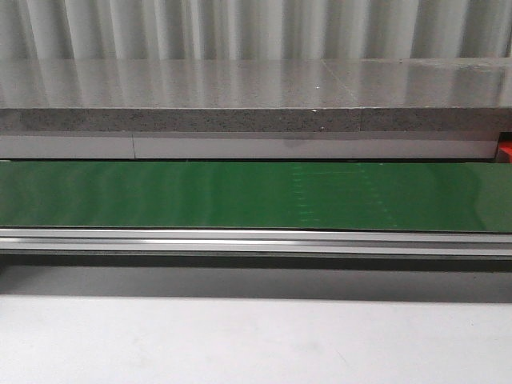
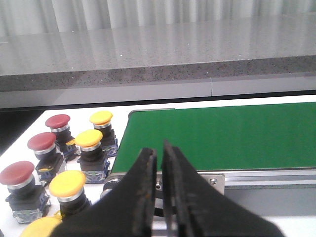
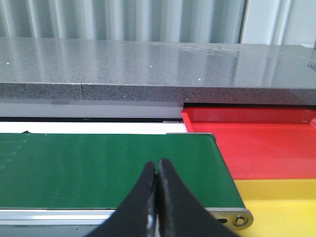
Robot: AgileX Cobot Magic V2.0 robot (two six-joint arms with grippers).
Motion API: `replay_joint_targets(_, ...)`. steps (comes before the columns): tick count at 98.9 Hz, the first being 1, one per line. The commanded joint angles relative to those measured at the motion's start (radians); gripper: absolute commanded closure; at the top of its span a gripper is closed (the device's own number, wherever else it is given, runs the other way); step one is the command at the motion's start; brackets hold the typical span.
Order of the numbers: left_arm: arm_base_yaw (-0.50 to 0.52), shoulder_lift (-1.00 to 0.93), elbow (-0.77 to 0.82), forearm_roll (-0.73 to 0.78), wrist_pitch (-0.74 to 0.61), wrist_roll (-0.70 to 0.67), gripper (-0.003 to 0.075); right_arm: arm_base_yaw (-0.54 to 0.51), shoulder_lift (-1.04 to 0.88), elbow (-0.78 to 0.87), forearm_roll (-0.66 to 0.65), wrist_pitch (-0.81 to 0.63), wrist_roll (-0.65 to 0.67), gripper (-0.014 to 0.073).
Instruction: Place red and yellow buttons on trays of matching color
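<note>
Buttons, red (image 2: 40, 142) and yellow (image 2: 89, 138), all stood on the worktop beside the green belt's (image 2: 222, 136) end, while the red tray (image 3: 266, 143) and yellow tray (image 3: 281, 202) held none, both grippers' fingers together and empty, so nothing seemed done.

We are seeing the belt (image 1: 256, 196) running across the table (image 1: 256, 340) from left to right, with a stone ledge (image 1: 256, 100) lying behind it and a rail (image 1: 256, 240) running along its near edge. Off the belt's left end, the buttons (image 2: 74, 153) are standing together on the table, just beside the belt's end. Off the belt's right end, two trays are lying side by side and touching: the far tray (image 3: 266, 148) is sitting nearer the ledge, and the near tray (image 3: 281, 207) is sitting in front of it.
</note>
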Motion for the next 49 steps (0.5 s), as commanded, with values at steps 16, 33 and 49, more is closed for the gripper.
replay_joint_targets(16,0.000,-0.040,0.007,-0.006,-0.096,-0.006,0.0726,-0.008,-0.014,-0.007,-0.007,-0.074,-0.004,0.0661)
replay_joint_targets(33,0.000,-0.040,-0.014,-0.010,-0.105,-0.006,0.0726,-0.008,-0.014,-0.007,-0.007,-0.074,-0.004,0.0661)
replay_joint_targets(49,0.000,-0.040,-0.070,-0.010,-0.077,-0.006,0.0726,-0.008,-0.014,-0.007,-0.007,-0.074,-0.004,0.0661)
